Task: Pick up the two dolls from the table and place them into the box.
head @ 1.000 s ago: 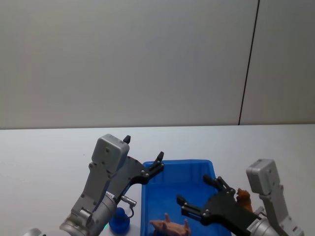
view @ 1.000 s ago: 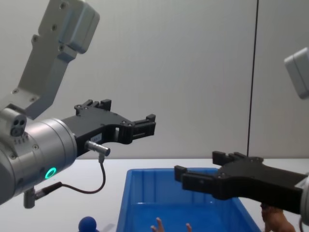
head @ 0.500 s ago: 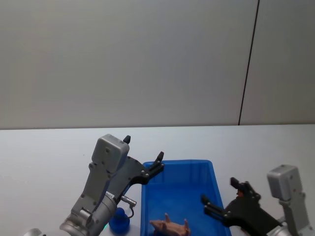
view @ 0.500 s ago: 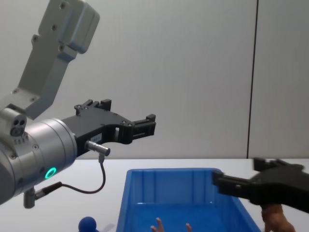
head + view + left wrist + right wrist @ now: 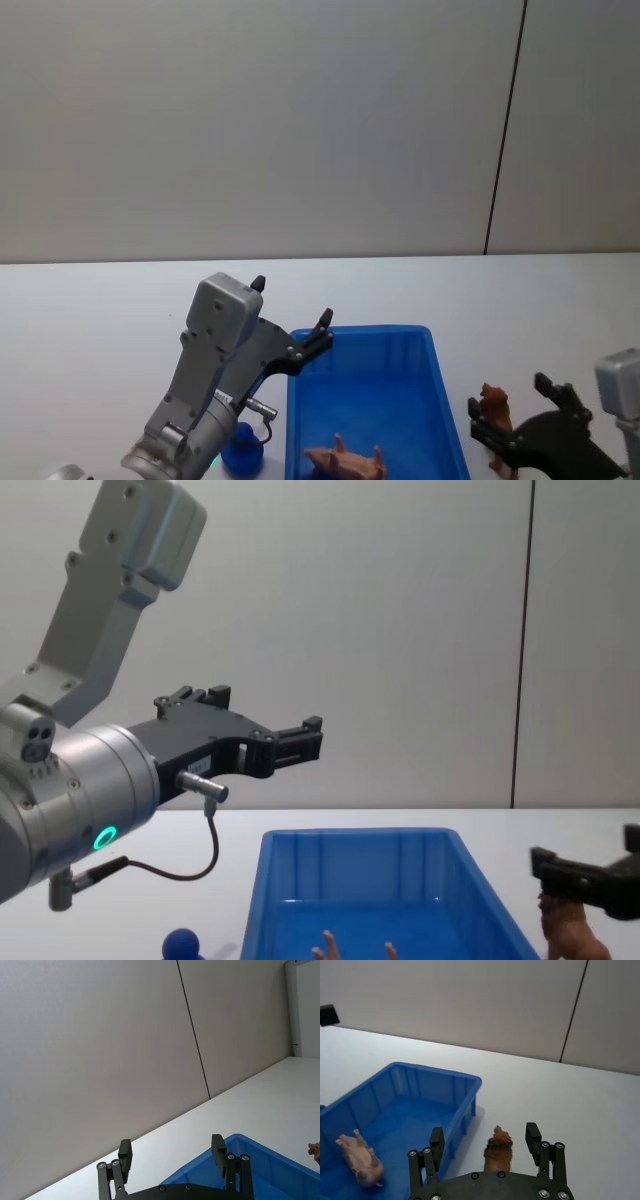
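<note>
The brown shaggy doll (image 5: 493, 404) stands on the white table (image 5: 100, 320), just right of the blue box (image 5: 380, 331). My right gripper (image 5: 507, 392) is open and low at that spot. In the right wrist view the brown doll (image 5: 498, 1151) shows between the right gripper's (image 5: 485, 1135) spread fingers, touching neither. The dark blue round-headed doll (image 5: 242, 450) sits on the table left of the box, partly behind my left arm. My left gripper (image 5: 292, 300) hangs open and empty above the box's far left corner.
A tan four-legged toy (image 5: 347, 462) lies inside the box (image 5: 440, 1085) near its front. Bare white tabletop stretches behind the box and to its right. A plain grey wall stands behind the table.
My right gripper has drawn back from over the box, going right and down to the brown doll on the table. The left arm and both dolls have stayed put.
</note>
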`<state>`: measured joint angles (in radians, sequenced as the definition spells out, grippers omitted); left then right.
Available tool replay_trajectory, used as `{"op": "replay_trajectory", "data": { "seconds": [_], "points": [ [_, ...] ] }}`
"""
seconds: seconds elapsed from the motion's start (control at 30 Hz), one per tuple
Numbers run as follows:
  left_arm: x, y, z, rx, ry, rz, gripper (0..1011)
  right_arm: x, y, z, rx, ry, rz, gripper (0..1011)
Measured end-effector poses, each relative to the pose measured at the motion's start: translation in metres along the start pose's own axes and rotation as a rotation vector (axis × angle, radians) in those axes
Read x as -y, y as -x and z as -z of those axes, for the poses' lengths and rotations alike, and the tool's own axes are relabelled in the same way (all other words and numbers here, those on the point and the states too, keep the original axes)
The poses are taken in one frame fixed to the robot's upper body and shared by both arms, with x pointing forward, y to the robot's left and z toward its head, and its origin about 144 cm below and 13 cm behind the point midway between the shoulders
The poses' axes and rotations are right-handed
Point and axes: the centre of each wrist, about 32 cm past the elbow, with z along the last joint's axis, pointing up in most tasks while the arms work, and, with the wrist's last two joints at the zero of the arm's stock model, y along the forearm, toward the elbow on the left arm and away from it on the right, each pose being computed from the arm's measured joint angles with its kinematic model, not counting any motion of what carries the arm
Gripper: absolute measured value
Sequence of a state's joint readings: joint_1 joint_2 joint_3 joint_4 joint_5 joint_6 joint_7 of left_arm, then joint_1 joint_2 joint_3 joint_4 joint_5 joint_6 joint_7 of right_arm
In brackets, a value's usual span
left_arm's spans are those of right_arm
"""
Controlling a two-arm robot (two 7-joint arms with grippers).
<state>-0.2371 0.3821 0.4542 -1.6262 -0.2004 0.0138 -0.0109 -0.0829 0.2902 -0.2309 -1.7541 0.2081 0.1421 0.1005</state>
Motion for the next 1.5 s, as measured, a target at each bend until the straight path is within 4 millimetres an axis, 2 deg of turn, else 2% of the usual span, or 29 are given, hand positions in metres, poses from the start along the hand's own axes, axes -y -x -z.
{"op": "replay_trajectory", "data": {
  "seconds": [0.37, 0.77, 0.9, 1.13, 1.17, 1.2, 1.33, 1.5],
  "points": [
    [0.0, 0.0, 0.0, 0.0, 0.0, 0.0, 1001, 0.006, -0.006, 0.012, -0.023, 0.058, 0.045, 1001],
    [0.0, 0.0, 0.0, 0.0, 0.0, 0.0, 1001, 0.002, -0.008, 0.031, -0.037, 0.125, 0.035, 996],
    [0.0, 0.0, 0.0, 0.0, 0.0, 0.0, 1001, -0.001, -0.008, 0.036, -0.038, 0.136, 0.026, 927],
    [0.0, 0.0, 0.0, 0.0, 0.0, 0.0, 1001, -0.007, -0.006, 0.041, -0.039, 0.146, 0.009, 728],
    [0.0, 0.0, 0.0, 0.0, 0.0, 0.0, 1001, -0.008, -0.005, 0.042, -0.039, 0.146, 0.008, 728],
    [0.0, 0.0, 0.0, 0.0, 0.0, 0.0, 1001, -0.009, -0.005, 0.043, -0.04, 0.148, 0.007, 662],
    [0.0, 0.0, 0.0, 0.0, 0.0, 0.0, 1001, -0.011, -0.003, 0.044, -0.042, 0.151, 0.008, 501],
    [0.0, 0.0, 0.0, 0.0, 0.0, 0.0, 1001, -0.013, -0.002, 0.043, -0.043, 0.151, 0.018, 403]
  ]
}}
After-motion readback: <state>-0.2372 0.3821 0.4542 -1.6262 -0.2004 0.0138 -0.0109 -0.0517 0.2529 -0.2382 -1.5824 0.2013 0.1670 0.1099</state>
